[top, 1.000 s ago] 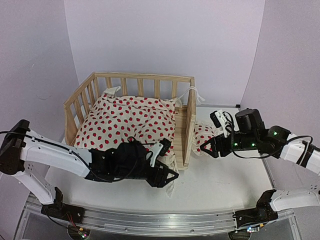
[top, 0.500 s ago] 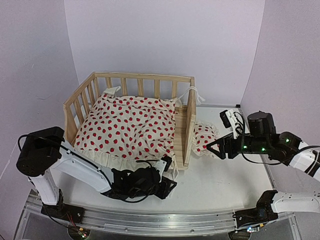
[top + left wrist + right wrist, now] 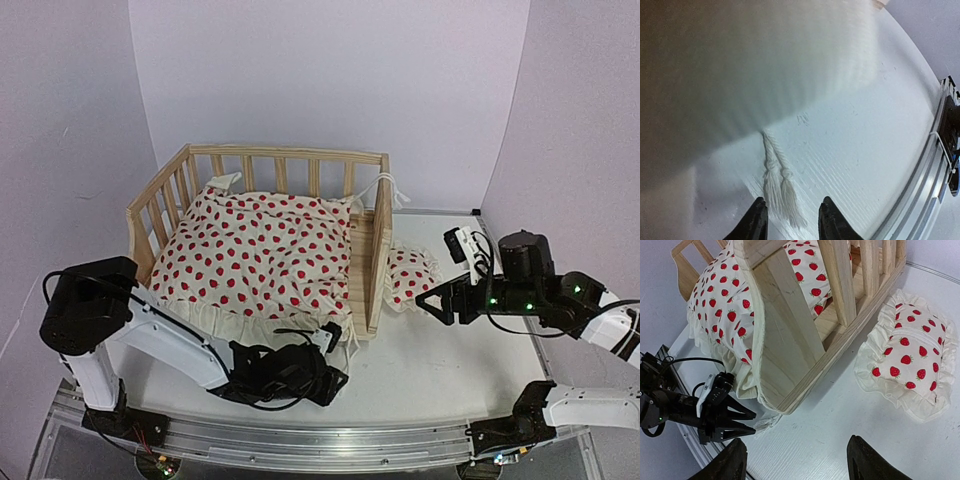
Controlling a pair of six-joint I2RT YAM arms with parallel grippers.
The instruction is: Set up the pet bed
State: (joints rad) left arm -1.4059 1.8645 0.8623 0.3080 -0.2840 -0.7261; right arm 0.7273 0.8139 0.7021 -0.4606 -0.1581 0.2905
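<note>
White table: pet bed tie strings between narrow left fingers; right fingers wide.

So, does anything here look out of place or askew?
Yes. The small pillow lies on the table outside the pet bed, beside its right rail, not inside. The cushion sits shifted left, leaving a bare wooden strip along that rail, and its front ruffle spills over the open front edge.
</note>
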